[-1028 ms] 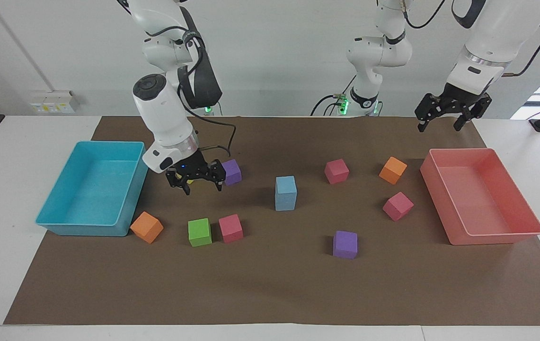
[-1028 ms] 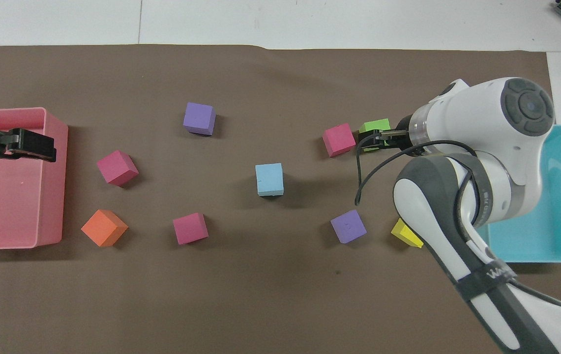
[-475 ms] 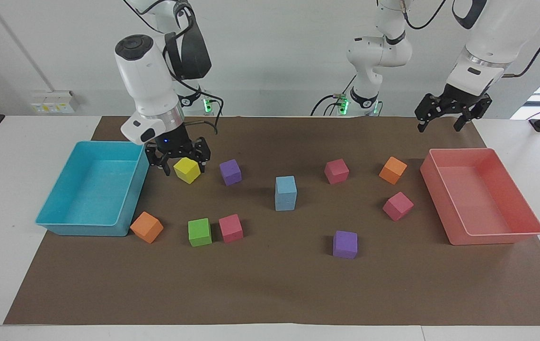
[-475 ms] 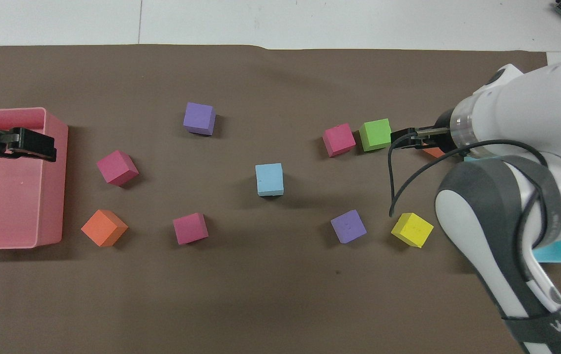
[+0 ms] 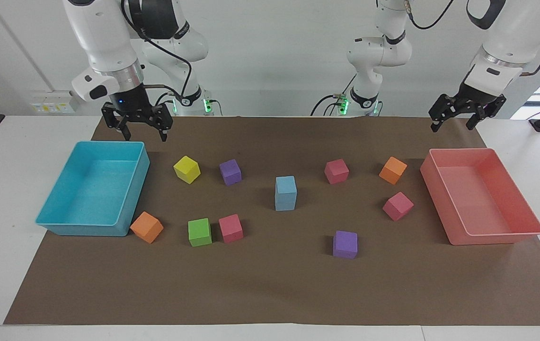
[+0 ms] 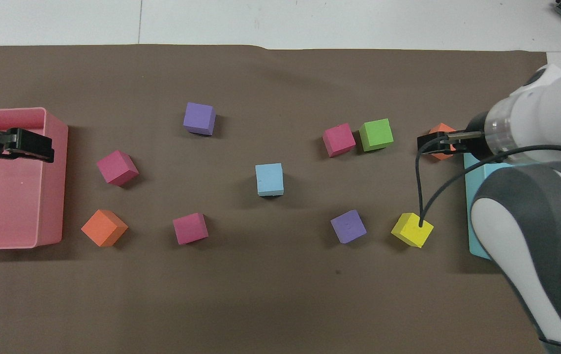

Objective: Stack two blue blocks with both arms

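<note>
We are holding our right gripper (image 5: 137, 127) up over the turquoise tray (image 5: 68, 222) and our left gripper (image 5: 464, 117) over the pink tray (image 5: 499, 238), both released and empty.

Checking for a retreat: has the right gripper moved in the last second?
Yes. The right gripper rose from above the green cube and drew back over the teal tray's robot-side rim, open and empty.
</note>
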You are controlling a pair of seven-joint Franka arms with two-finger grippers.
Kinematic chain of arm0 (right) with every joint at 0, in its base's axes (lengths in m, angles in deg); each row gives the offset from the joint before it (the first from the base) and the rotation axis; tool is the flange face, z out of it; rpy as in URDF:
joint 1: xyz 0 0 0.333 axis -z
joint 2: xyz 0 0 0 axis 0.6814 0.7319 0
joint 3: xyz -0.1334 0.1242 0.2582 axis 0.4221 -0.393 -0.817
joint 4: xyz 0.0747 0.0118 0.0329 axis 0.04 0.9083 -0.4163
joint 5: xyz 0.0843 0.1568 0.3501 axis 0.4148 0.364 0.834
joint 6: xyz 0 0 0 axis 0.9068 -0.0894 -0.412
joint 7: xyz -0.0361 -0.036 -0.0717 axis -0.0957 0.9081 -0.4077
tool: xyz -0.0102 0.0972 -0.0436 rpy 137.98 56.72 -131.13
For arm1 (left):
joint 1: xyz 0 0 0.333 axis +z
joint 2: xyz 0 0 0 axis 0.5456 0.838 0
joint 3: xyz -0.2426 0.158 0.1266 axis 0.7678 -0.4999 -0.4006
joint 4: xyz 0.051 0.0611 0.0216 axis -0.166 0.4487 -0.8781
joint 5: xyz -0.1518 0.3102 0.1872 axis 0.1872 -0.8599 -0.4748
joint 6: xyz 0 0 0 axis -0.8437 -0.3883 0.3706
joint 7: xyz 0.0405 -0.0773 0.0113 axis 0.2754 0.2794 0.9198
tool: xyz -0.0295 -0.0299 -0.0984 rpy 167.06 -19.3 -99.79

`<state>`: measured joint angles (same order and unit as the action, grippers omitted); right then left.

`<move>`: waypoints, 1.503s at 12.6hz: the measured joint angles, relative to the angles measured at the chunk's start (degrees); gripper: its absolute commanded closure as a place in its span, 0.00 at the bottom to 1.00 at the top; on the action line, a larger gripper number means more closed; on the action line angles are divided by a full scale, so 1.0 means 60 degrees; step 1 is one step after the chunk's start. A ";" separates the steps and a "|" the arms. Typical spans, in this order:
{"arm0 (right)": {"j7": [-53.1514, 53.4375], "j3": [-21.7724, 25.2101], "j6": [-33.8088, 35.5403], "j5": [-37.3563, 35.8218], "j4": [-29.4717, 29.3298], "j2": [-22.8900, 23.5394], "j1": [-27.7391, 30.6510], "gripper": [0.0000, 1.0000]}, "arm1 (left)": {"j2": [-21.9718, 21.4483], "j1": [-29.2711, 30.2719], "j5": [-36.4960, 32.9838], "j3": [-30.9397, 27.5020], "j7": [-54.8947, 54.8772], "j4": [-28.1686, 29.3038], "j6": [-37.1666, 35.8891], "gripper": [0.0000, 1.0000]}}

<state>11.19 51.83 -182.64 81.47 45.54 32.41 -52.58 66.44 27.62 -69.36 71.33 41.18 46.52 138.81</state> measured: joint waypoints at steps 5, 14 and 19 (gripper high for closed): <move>-0.0551 -0.0189 0.1628 0.0000 -0.1026 -0.0022 0.0968 0.00 | -0.0188 0.0000 0.0008 0.0017 -0.0777 0.0157 -0.0337 0.00; -0.0857 -0.0409 0.2020 0.0014 -0.1074 -0.0311 0.1179 0.00 | -0.0260 0.0036 0.0195 -0.0003 -0.0830 0.0207 -0.0334 0.00; -0.1096 -0.0631 0.1968 0.0026 -0.1066 -0.0368 0.1165 0.00 | -0.0260 0.0036 0.0199 0.0000 -0.0864 0.0210 -0.0334 0.00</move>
<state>4.61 48.04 -170.83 81.62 39.14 30.20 -45.59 64.87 27.83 -68.17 71.33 35.99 47.78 136.81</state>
